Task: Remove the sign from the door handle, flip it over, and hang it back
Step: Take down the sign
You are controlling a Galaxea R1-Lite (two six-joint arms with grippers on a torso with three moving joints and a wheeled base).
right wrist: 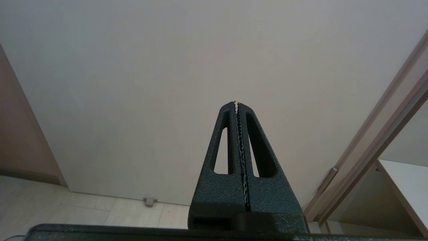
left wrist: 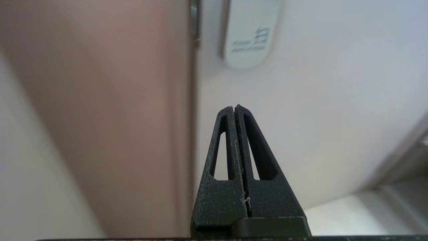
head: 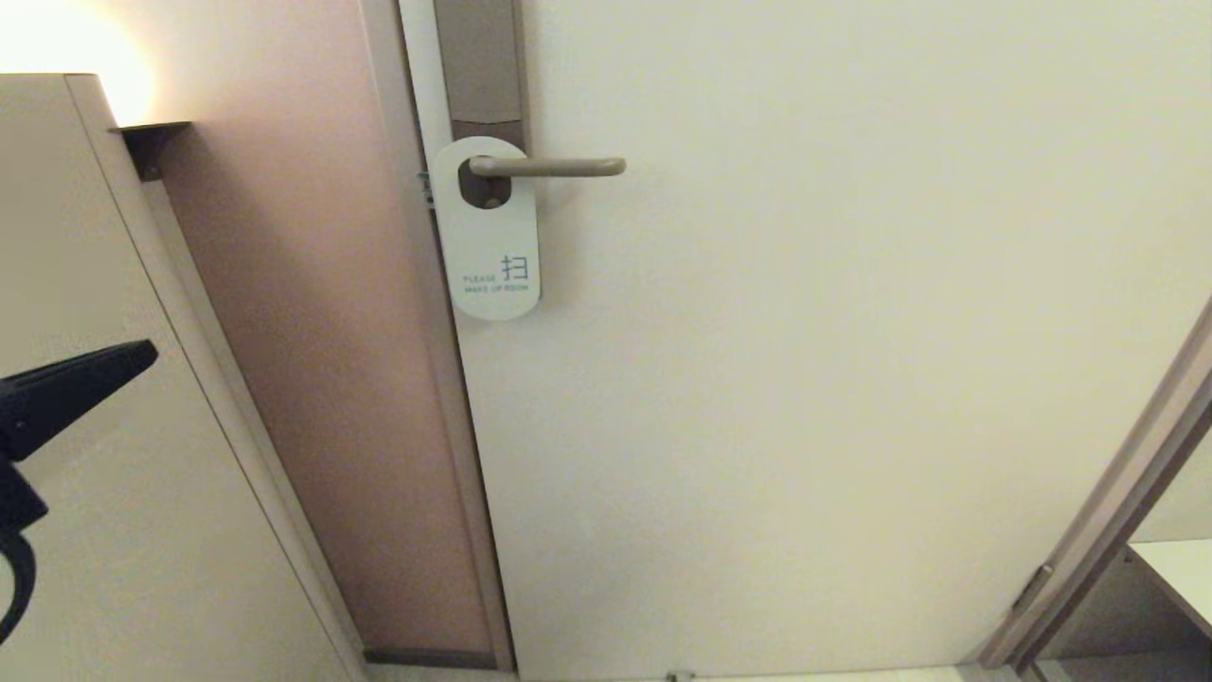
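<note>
The sign [head: 490, 242] hangs on the door handle [head: 559, 168], white side out with teal "MAKE UP ROOM" text. The handle is a beige lever on a brownish-grey plate [head: 481, 62]. The lower end of the sign also shows in the left wrist view [left wrist: 250, 40]. My left gripper [head: 142, 355] is shut and empty at the far left, well below and left of the sign; it also shows in the left wrist view [left wrist: 234, 107]. My right gripper [right wrist: 236, 103] is shut and empty, facing the lower door; it is out of the head view.
The pale door [head: 805, 379] fills the middle. A pinkish-brown wall strip [head: 322, 379] and a beige cabinet side [head: 85, 474] stand to the left. A door frame [head: 1117, 493] and a white shelf [head: 1179, 568] are at the lower right. A door stop [right wrist: 149, 201] sits on the floor.
</note>
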